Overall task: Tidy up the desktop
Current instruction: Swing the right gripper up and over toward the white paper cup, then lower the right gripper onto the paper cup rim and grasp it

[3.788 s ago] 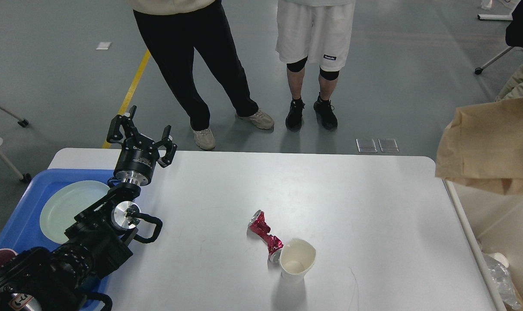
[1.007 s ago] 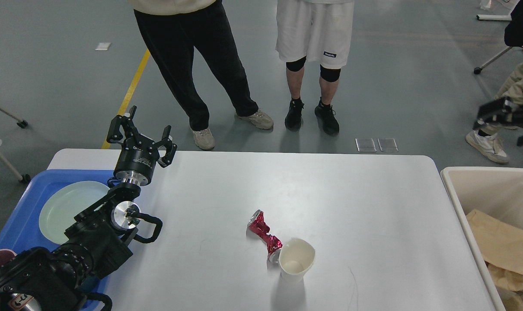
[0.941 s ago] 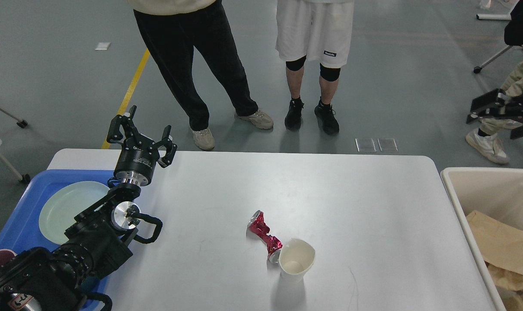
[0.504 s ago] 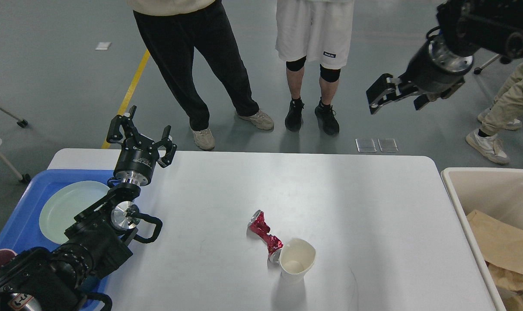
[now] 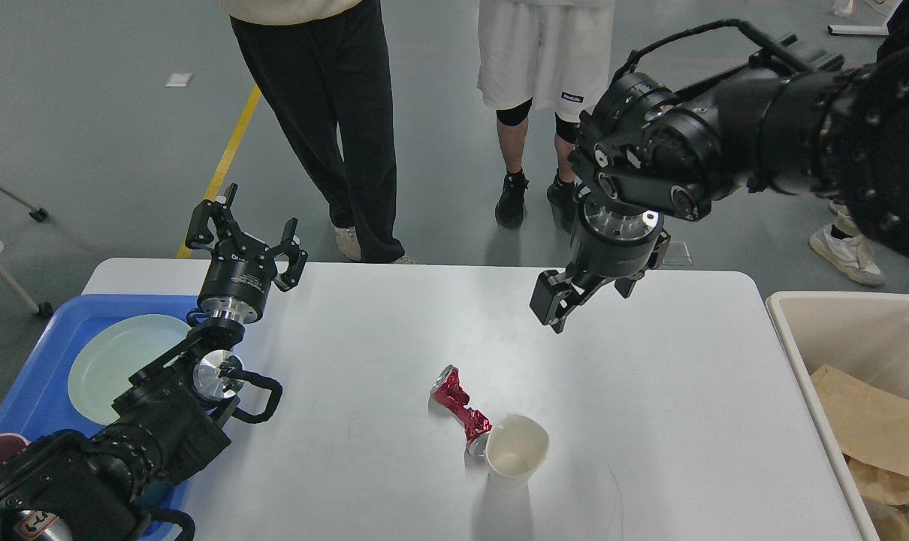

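One white bench spreads beneath both claws, and on it, below and slightly left of the right claw, stand one paper cup and one crushed red can, touching. Left claw is spread wide, empty; the right claw is wide open too, and empty.

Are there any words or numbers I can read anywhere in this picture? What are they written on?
Small black logo patch on the hem of the white shorts: there is lettering, but too small to read.
Light marking on the black body of the left gripper: too blurred to read.
Crushed red can on the desktop: no print can be made out.
Paper cup: plain, no text.
Nothing else carries writing that I can read.
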### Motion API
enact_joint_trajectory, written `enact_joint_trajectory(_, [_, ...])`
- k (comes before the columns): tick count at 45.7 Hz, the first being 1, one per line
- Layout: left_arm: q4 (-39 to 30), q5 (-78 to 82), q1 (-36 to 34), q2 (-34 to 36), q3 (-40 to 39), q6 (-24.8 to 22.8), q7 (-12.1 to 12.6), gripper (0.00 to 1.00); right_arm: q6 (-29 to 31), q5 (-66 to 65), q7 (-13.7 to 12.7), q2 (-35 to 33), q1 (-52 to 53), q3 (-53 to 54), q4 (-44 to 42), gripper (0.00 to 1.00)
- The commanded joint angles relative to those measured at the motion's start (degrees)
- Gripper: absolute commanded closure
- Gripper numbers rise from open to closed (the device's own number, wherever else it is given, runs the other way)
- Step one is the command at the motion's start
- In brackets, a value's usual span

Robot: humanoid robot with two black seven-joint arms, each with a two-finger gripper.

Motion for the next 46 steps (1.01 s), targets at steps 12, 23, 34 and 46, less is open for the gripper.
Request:
enact_joint_trajectory(12, [0.0,0.0,0.0,-0.04,0.0,0.0,0.0,0.03,-0.83,0.0,0.0,2.42,-6.0,1.33,-0.58,0.0])
enact_joint_trajectory(23, [0.0,0.0,0.0,-0.04,0.0,0.0,0.0,0.03,-1.71,-0.26,0.0,2.34,-11.18,1.24,-2.95,0.0])
enact_joint_trajectory(34, [0.0,0.0,0.0,-0.04,0.0,0.0,0.0,0.03,-1.98,-0.26,0.0,2.34,-12.94,1.42,-3.39,0.0])
enact_joint_trajectory(46, [0.0,0.0,0.0,-0.04,0.0,0.0,0.0,0.03,-2.07,-0.18,-0.09,2.51,-13.91,4.14,-3.57,0.0])
